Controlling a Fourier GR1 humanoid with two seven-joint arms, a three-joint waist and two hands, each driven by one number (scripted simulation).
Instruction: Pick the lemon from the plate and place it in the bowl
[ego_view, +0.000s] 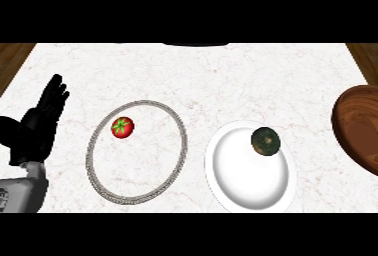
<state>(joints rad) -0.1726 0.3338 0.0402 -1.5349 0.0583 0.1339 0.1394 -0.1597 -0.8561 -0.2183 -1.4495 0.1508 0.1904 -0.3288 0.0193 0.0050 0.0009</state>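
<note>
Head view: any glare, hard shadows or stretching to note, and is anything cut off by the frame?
Head view: the light is even, with no hard shadows under the tomato or the dark green fruit; head view: the white plate and the grey-rimmed plate look taller than wide; head view: the wooden bowl is cut by the right edge.

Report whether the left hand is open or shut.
Open: the left hand rests at the view's left, fingers straight, holding nothing.
</note>
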